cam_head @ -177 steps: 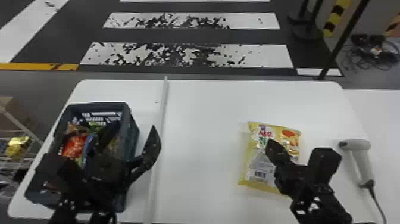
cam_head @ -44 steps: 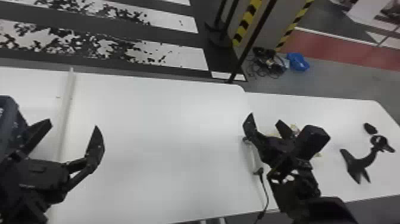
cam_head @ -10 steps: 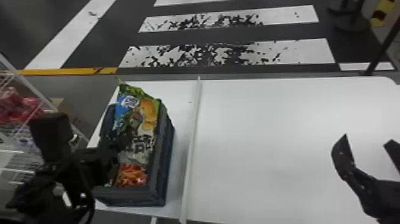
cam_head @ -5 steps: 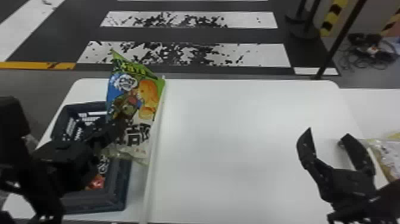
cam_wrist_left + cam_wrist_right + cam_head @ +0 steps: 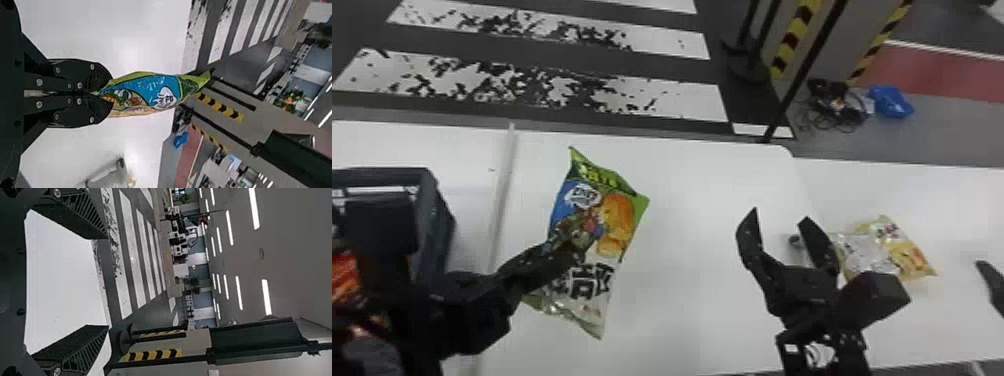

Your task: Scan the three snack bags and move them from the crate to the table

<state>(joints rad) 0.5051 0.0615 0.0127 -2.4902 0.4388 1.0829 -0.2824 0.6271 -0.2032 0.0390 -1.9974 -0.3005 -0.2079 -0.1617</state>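
In the head view my left gripper is shut on the green and blue snack bag, which hangs upright over the table, right of the divider strip. The left wrist view has the bag edge-on, pinched between the closed fingers of my left gripper. A red-orange bag lies in the dark crate at left, partly behind the arm. My right gripper stands open and empty beside the mostly hidden scanner; its wrist view has the right gripper with fingers wide apart. A yellow snack bag lies farther right.
A raised strip runs along the white table between the crate and its middle. A second white surface adjoins at right, with a black object at its edge. Posts stand behind the table.
The head view has turned to the right. My left gripper has carried the green bag up out of the crate and rightward, past the strip and over the table. The right gripper has opened.
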